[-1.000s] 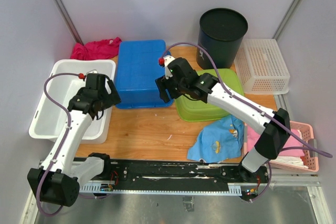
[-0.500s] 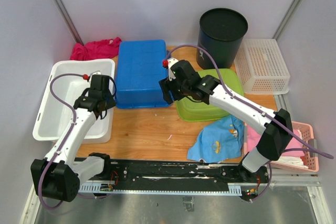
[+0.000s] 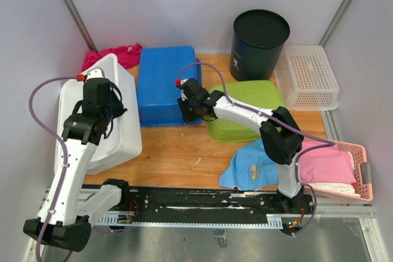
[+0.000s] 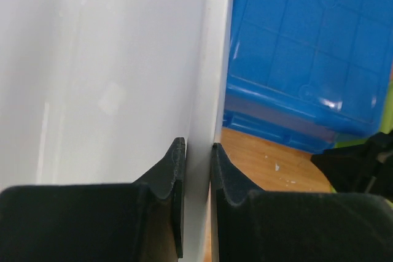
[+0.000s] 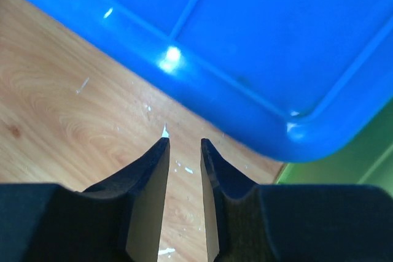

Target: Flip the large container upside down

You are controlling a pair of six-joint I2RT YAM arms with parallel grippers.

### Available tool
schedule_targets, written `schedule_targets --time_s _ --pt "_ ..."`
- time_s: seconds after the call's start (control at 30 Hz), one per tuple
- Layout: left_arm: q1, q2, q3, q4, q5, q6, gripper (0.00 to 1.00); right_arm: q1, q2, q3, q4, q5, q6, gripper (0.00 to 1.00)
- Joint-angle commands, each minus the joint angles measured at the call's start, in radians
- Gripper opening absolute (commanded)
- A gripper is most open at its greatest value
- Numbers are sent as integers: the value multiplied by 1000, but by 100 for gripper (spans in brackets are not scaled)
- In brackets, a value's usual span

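Observation:
The large white container [image 3: 116,133] is tipped up on its side at the table's left, with its right wall raised. My left gripper [image 3: 113,110] is shut on that wall's rim. In the left wrist view the white rim [image 4: 206,59] runs straight between the two fingers [image 4: 198,146]. My right gripper [image 3: 184,115] hangs low at the front right corner of the overturned blue bin [image 3: 163,84]. In the right wrist view its fingers [image 5: 185,142] stand a narrow gap apart over bare wood, holding nothing, with the blue bin [image 5: 264,41] just beyond them.
A green tub [image 3: 245,111] sits right of the blue bin, and a black bucket [image 3: 260,35] and white lattice basket [image 3: 307,77] stand behind it. A blue cloth [image 3: 255,164] and a pink basket [image 3: 344,170] of cloths lie front right. A red cloth [image 3: 120,54] is at the back left.
My left gripper closed on the white container's right rim and lifted it, tipping the container up. My right gripper moved left to the blue bin's corner and its jaws narrowed.

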Motion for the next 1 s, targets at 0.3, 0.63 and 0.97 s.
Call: schedule_targets --time_s 0.3,0.63,0.97 --pt "14 -43 281 -44 -53 -22 0 -19 99 182 39 18 -15 31" --pt "14 -101 350 77 106 -47 0 -21 -180 46 53 -65 -40 56" --pt "14 -67 505 213 297 -98 0 -119 -476 -98 63 -9 -21 61"
